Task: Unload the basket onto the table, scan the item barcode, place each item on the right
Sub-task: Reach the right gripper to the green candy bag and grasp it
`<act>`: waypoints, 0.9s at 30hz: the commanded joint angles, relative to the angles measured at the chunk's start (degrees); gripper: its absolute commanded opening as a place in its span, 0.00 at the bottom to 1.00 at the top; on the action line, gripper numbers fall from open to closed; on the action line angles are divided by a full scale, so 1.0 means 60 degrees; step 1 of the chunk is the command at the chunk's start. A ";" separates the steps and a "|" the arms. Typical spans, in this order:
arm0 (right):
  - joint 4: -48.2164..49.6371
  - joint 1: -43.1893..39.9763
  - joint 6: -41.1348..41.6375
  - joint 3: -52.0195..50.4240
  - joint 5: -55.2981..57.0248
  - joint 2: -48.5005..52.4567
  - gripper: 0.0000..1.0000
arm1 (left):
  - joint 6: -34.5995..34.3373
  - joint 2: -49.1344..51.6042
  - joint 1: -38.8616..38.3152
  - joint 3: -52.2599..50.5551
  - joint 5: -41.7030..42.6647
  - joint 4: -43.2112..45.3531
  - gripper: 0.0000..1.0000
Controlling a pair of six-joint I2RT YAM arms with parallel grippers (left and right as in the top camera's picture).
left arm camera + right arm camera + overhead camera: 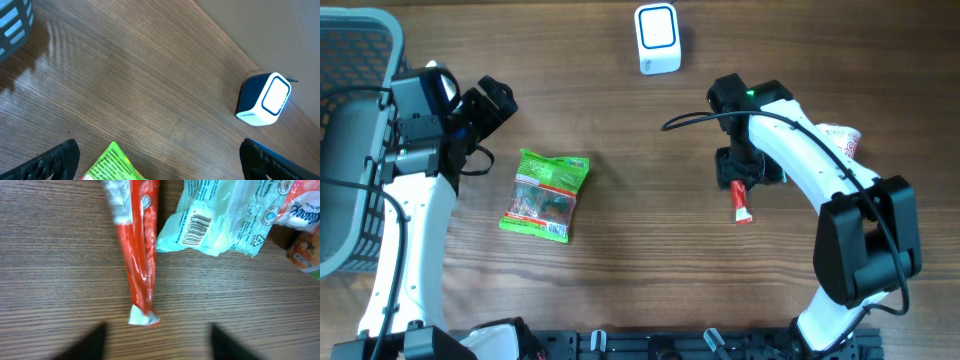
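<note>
- Red stick packet (741,202): it lies tilted on the wooden surface (640,260), its far end raised, right of centre and directly under the right arm's wrist.
- Right tool (156,335): its jaws stand wide apart and hold nothing. In the right wrist view the packet's near end sits on the wood between the two blurred fingers, touching neither.
- Long axis: the packet runs straight ahead from the tool, across the gap between the fingers rather than along it, so as I judge it a plain descent and close would catch it by its narrow sides.
- Nearer arm: the right, plainly. The left tool (157,150) is fully open and empty, well apart, beside a green packet (546,195).
- Scanner (657,38): the white box stands at the far edge, beyond the packet and to its left, so any scan means carrying the packet that way.
</note>
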 commanded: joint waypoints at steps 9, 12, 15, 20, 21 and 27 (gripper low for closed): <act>0.5617 0.1810 -0.0459 -0.0084 -0.7005 -0.0157 0.79 | 0.0051 -0.0047 0.0026 0.0011 0.0047 0.0022 1.00; 0.7417 0.3391 -0.1188 -0.0084 -0.4856 -0.0087 0.86 | 0.0051 -0.0047 0.0026 0.0011 0.0047 0.0022 1.00; 0.8440 0.4510 -0.3508 -0.0084 -0.2645 0.0113 0.90 | 0.0051 -0.0047 0.0026 0.0011 0.0047 0.0022 1.00; 1.0021 0.4597 -0.4149 -0.0084 -0.2834 0.1049 0.92 | 0.0051 -0.0047 0.0026 0.0011 0.0047 0.0022 1.00; 1.0437 0.4597 -0.4240 -0.0084 -0.3085 0.1359 0.94 | 0.0051 -0.0047 0.0026 0.0011 0.0044 0.0022 1.00; 1.1686 0.4597 -0.4368 -0.0084 -0.4506 0.2900 0.78 | 0.0051 -0.0047 0.0026 0.0011 0.0047 0.0022 1.00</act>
